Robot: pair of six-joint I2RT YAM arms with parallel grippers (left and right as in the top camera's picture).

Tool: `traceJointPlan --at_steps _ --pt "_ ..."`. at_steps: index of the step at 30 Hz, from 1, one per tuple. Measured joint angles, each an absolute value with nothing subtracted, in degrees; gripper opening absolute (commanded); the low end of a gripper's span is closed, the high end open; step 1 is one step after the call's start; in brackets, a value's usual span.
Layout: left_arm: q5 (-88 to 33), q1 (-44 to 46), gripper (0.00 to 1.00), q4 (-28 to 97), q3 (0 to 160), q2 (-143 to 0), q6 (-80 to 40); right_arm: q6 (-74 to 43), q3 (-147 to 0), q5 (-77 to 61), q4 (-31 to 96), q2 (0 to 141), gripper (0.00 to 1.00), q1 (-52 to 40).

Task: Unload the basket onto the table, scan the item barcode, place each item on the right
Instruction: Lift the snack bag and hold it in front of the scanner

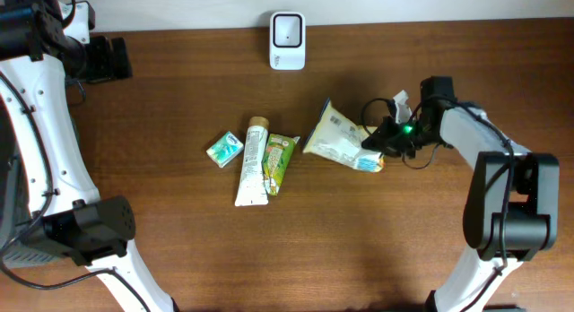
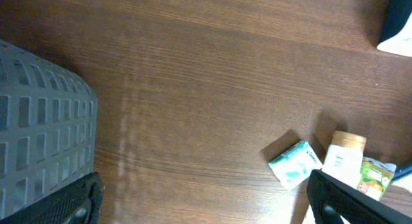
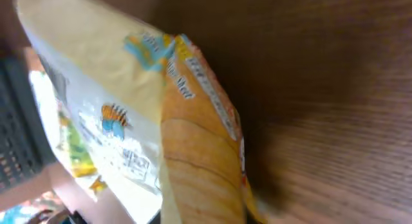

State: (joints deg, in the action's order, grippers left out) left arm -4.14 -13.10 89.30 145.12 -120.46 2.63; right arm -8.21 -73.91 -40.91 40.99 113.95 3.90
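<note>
Closest to us on the right, the right end effector (image 1: 381,143) is pressed together on the yellow pouch (image 1: 339,137), pinching it at the pouch's 3 o'clock end. The pouch sits a little to the 3 o'clock side of the middle of the tabletop (image 1: 359,249). From overhead we cannot tell whether it lies flat or is lifted. In the right wrist view the pouch fills the left half of the picture, its printed face and orange seam toward us and bare wood behind it.

At 9 o'clock from the pouch, just apart from it, lies a green sachet (image 1: 281,161). It touches a white tube (image 1: 254,161) whose tan cap points toward 12 o'clock. Just past the tube, again at 9 o'clock, is a small green-and-white box (image 1: 224,149).

Farther off, at 10 o'clock, the left end effector (image 1: 106,57) hangs well apart from all these items, its fingers (image 2: 67,201) spread wide. Its wrist view also catches a grey basket (image 2: 38,121) at the left.

Farthest from us, at 12 o'clock on the tabletop's rear edge, we see the white barcode scanner (image 1: 287,29).
</note>
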Motion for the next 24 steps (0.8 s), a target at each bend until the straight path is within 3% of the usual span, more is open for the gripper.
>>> traceJointPlan --at_steps 4,11,20,22,24 --pt "-4.16 -13.10 0.99 89.30 145.12 -120.46 2.63 3.57 -83.40 -47.46 54.65 111.57 0.04 3.92" --pt "-4.14 -13.10 0.99 89.32 145.12 -120.46 2.63 11.62 -93.43 -58.76 60.93 104.49 0.04 3.92" --pt "-4.14 -13.10 0.99 89.34 145.12 -120.46 2.63 10.90 -93.54 -61.01 64.36 100.66 0.04 3.86" --pt "-4.14 -13.10 0.99 89.32 145.12 -120.44 2.63 7.68 -93.89 -57.41 64.31 100.66 0.04 2.94" --pt "-4.14 -13.10 0.99 89.32 145.12 -120.46 2.63 2.48 -97.27 -44.64 63.72 100.66 0.04 -1.98"
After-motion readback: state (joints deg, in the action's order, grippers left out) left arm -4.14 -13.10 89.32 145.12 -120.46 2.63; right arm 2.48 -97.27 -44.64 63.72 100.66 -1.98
